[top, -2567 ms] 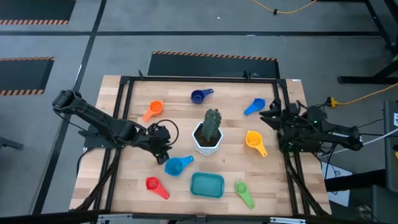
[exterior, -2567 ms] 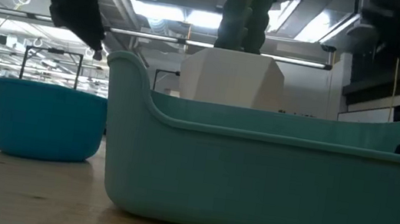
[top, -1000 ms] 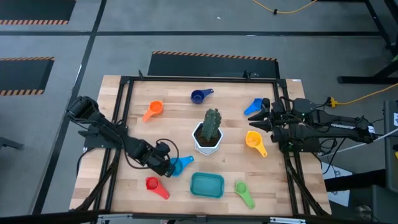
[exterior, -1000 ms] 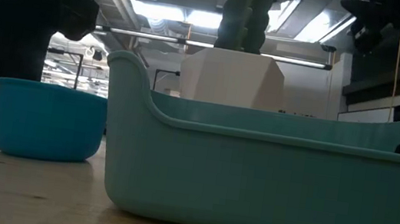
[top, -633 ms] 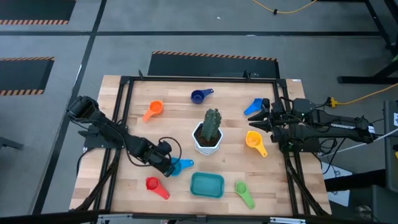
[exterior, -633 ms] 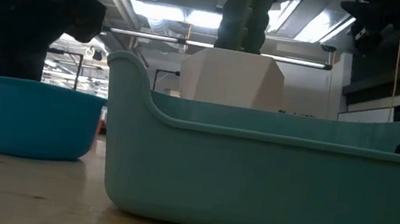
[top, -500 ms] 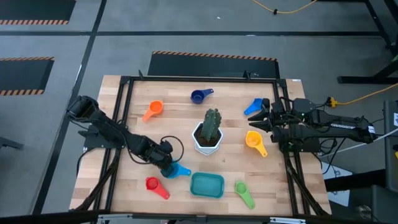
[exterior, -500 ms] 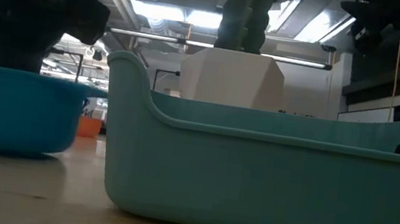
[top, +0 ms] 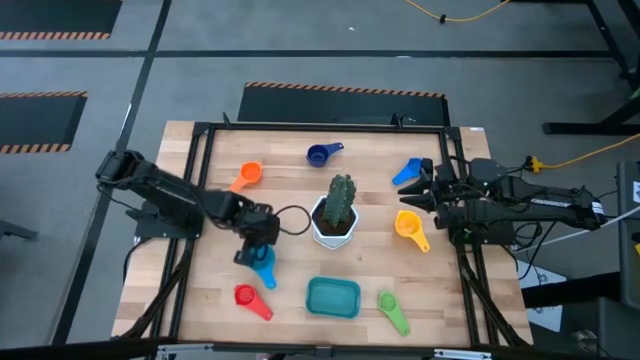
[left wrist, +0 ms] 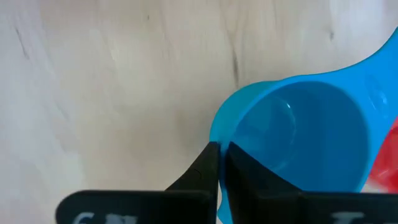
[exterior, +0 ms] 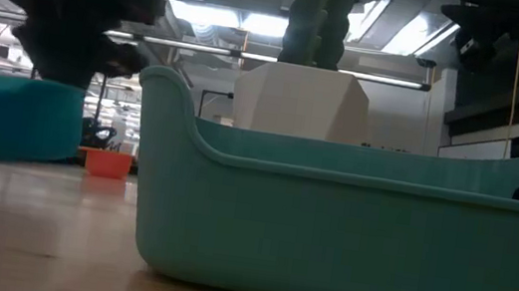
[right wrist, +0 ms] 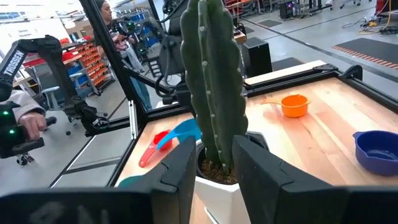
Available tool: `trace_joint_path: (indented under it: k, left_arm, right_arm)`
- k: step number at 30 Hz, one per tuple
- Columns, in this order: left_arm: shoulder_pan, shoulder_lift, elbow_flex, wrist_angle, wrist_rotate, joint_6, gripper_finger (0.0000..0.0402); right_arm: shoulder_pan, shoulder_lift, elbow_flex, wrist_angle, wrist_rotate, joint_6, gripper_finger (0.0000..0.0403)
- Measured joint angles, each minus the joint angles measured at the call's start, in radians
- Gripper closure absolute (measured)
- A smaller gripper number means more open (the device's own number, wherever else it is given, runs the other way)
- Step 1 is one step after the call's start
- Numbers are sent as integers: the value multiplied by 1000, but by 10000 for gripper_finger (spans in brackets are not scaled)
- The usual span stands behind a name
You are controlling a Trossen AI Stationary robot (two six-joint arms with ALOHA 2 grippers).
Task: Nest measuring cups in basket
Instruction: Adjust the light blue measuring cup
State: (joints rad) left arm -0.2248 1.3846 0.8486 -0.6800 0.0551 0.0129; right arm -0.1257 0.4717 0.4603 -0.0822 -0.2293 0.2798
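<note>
Left tool (left wrist: 222, 163) pinches the unmarked light blue cup (left wrist: 298, 140) rim

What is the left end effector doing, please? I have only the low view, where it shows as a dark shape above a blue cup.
Observer: The left end effector is shut on the rim of the light blue cup.
Operator: Thank you. Is anything in the basket?
Observer: Seen from above, the basket holds no cup.
Operator: And where is the right arm?
Observer: The right end effector waits open near the table's right edge, between the bright blue cup and the yellow cup.
</note>
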Motion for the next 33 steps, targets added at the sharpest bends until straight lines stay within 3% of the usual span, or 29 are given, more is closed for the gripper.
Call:
trace_joint_path:
  k: [5, 12, 22, 33]
  left_arm:
    - [52, 22, 0, 8, 17, 232, 393]
    - [70, 74, 0, 102, 29, 388, 392]
    - [60, 114, 1, 134, 9, 383, 387]
    - [60, 112, 0, 159, -54, 332, 302]
  right_arm:
    - [0, 15, 0, 1, 19, 0, 291]
    - [0, 27, 0, 4, 19, 0, 291]
    - [0, 32, 0, 10, 19, 3, 291]
    - [0, 32, 0, 10, 19, 3, 291]
